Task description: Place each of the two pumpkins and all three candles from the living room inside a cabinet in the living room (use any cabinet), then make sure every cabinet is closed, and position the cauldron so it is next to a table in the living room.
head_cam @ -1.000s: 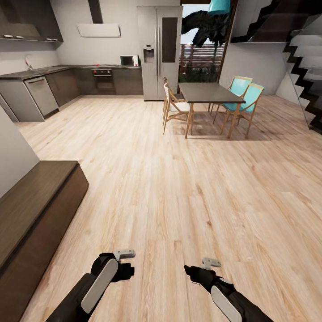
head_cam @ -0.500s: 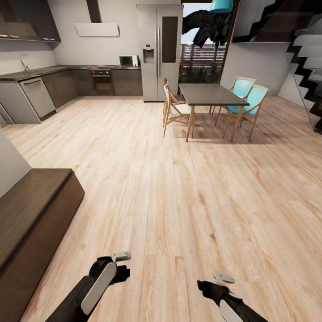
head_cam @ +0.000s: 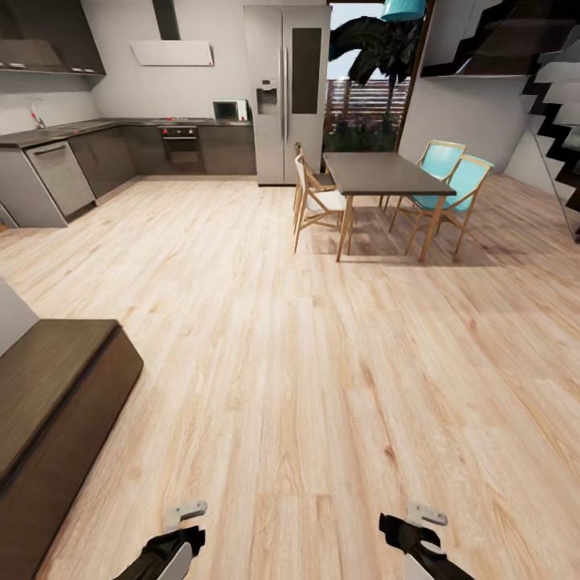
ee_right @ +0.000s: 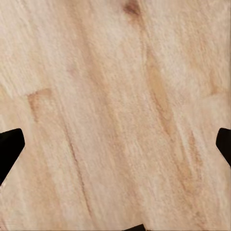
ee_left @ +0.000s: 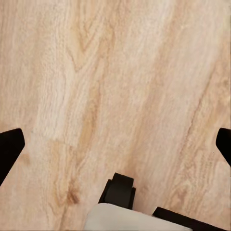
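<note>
We see the long low cabinet [head_cam: 56,403] ahead on our left, its long axis running away along the wall, so our left tool [head_cam: 185,515] is the nearer one; our right tool [head_cam: 423,515] hangs over bare floor [head_cam: 322,362]. Both wrist views show the fingertips wide apart with nothing between them. The cabinet's near end is cut off at the frame edge, and its drawer fronts are too foreshortened to judge shut or ajar. We cannot locate pumpkins, candles or cauldron from here.
</note>
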`<state>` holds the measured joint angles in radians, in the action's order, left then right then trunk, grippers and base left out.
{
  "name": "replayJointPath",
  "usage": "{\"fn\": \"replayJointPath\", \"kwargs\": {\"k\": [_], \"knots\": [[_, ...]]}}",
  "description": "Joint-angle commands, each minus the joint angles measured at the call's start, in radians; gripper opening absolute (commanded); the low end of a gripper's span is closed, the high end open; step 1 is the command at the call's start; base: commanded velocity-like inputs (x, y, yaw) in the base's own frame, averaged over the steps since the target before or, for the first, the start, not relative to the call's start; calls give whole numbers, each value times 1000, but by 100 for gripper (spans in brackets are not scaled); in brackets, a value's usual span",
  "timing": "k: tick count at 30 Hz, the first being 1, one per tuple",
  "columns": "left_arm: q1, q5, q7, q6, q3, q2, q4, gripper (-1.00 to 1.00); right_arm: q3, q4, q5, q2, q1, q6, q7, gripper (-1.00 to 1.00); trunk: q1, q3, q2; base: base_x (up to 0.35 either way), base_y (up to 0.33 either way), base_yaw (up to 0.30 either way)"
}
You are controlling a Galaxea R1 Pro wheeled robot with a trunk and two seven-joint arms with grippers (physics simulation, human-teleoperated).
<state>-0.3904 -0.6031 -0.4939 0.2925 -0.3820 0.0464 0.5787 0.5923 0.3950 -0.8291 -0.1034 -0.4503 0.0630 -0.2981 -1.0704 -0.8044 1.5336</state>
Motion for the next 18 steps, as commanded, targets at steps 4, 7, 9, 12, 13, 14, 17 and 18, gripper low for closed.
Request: {"fn": "replayJointPath", "kwargs": {"k": [4,7,9,12,13,14,17,18], "knots": [[-1,8,139,-162,-4,1,-141,100,10,1,-10,-1,0,22,-1,100,-1,-1,0,324,-112,0],[-1,6,152,-218,0,-3,-169,100,14,1,-9,-1,0,25,-1,100,-1,-1,0,324,-123,0],[-1,7,154,-232,-2,-5,-173,100,16,1,-8,-1,0,26,0,100,-1,-1,0,322,-125,0],[0,1,156,-246,-3,-6,-177,100,20,2,-5,-1,0,32,0,100,-1,-1,0,314,-137,0],[1,-1,156,-248,-3,-6,-177,100,20,2,-5,-1,0,33,0,100,-1,-1,0,310,-142,0],[1,-4,156,-251,-3,-7,-178,100,21,2,-5,-1,0,37,0,100,-1,-1,0,308,-143,0],[2,-7,158,-257,0,-8,-187,100,20,2,-6,-1,0,43,1,100,-1,-1,0,305,-143,0],[2,-8,158,-260,2,-8,-192,100,20,1,-7,-1,0,44,2,100,-1,-1,0,304,-140,0]]}}
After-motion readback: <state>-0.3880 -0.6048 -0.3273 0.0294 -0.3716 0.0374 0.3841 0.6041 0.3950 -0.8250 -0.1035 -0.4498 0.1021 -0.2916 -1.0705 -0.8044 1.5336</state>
